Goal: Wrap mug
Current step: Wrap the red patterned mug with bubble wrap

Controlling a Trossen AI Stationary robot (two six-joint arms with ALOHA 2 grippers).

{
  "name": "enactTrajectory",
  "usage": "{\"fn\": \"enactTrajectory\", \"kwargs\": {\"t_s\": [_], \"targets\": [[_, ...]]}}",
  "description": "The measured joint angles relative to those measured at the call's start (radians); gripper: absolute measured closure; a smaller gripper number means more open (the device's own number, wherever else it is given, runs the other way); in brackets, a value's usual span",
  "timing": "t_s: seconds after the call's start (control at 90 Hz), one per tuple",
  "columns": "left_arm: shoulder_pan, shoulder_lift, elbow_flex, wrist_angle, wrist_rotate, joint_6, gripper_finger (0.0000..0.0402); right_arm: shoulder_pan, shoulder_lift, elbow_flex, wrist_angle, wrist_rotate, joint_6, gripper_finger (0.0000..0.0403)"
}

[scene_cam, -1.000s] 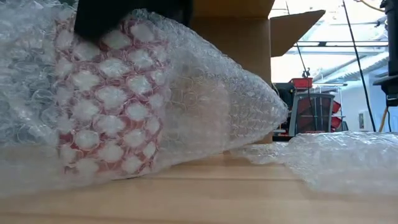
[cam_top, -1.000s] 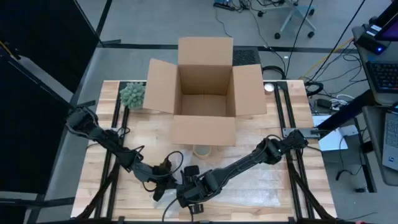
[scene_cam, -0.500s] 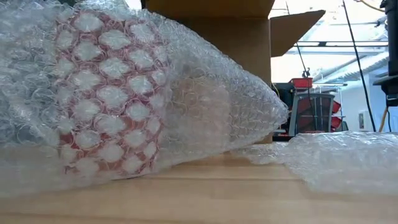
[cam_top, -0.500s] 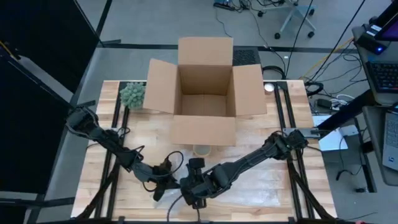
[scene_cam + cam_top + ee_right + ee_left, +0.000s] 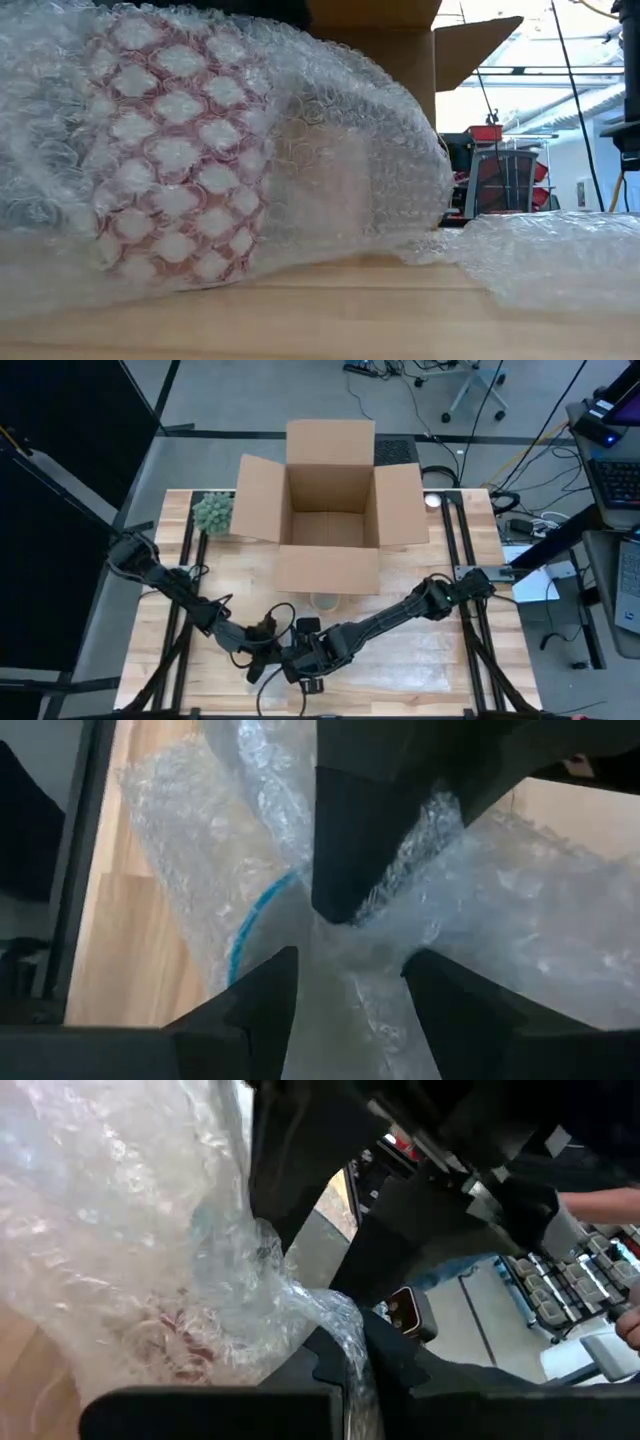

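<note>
The red mug [image 5: 170,160] lies on its side near the table's front edge, under clear bubble wrap [image 5: 340,170]. The bundle rests on the wood, and loose wrap [image 5: 430,655] trails toward the right. My left gripper [image 5: 272,652] and my right gripper [image 5: 303,660] meet over the bundle, the left shut on a bunch of wrap, the right with its fingers apart and wrap between them. The arms hide the mug in the high view. In the right wrist view a blue curved edge [image 5: 245,935] shows through the wrap. My left gripper pinches a gathered bunch of bubble wrap [image 5: 345,1345] between its two fingers; several layers are crumpled together. The wrap runs from there over the red mug [image 5: 175,1335]. My right gripper has a twisted neck of bubble wrap [image 5: 345,985] between its two fingers, coming from above. The wrap spreads out onto the table beyond the fingers.
An open cardboard box [image 5: 330,510] stands at the table's far middle, with a small green plant [image 5: 212,512] at its left. A pale round object [image 5: 323,601] sits just in front of the box. In the low view, a loose fold of wrap [image 5: 550,260] lies at the right.
My right gripper has shifted a little toward the table's left, closer to my left gripper. In the low view, the dark gripper on top of the bundle has gone up out of the picture. The wrapped mug has turned slightly and its wrap now stands higher.
</note>
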Motion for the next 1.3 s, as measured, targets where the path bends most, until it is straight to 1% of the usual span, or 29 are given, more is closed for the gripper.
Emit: {"fn": "enactTrajectory", "kwargs": {"t_s": [0.178, 0.422, 0.544, 0.689, 0.778, 0.878, 0.956, 1.167, 1.3], "targets": [[0.0, 0.0, 0.0, 0.001, 0.0, 0.0, 0.0401, 0.001, -0.026, -0.005, -0.021, -0.01, -0.011, 0.0227], [0.0, 0.0, 0.0, 0.003, 0.0, 0.001, 0.0401, 0.021, -0.138, -0.004, -0.018, -0.012, 0.03, 0.0227], [-0.001, 0.0, 0.0, 0.003, 0.0, 0.001, 0.0401, 0.048, -0.16, -0.003, -0.019, -0.028, 0.058, 0.0227], [0.0, 0.0, 0.0, 0.003, 0.0, 0.001, 0.0401, 0.091, -0.117, -0.034, 0.039, -0.021, 0.06, 0.0227], [0.0, 0.0, 0.0, 0.003, 0.0, 0.001, 0.0401, 0.091, -0.065, -0.048, 0.015, 0.029, 0.071, 0.0227], [-0.001, 0.0, -0.001, 0.013, 0.001, -0.001, 0.0401, 0.086, -0.041, -0.048, 0.021, 0.083, 0.089, 0.0227], [-0.001, 0.002, -0.003, 0.051, 0.012, -0.001, 0.0401, 0.077, -0.026, -0.045, 0.035, 0.079, 0.084, 0.0227], [-0.009, 0.002, -0.003, 0.223, 0.024, -0.002, 0.0401, 0.068, -0.022, -0.046, 0.058, 0.081, 0.08, 0.0227], [-0.009, 0.002, 0.02, 0.212, 0.025, 0.005, 0.0401, 0.065, -0.022, -0.046, 0.069, 0.081, 0.063, 0.0227]]}}
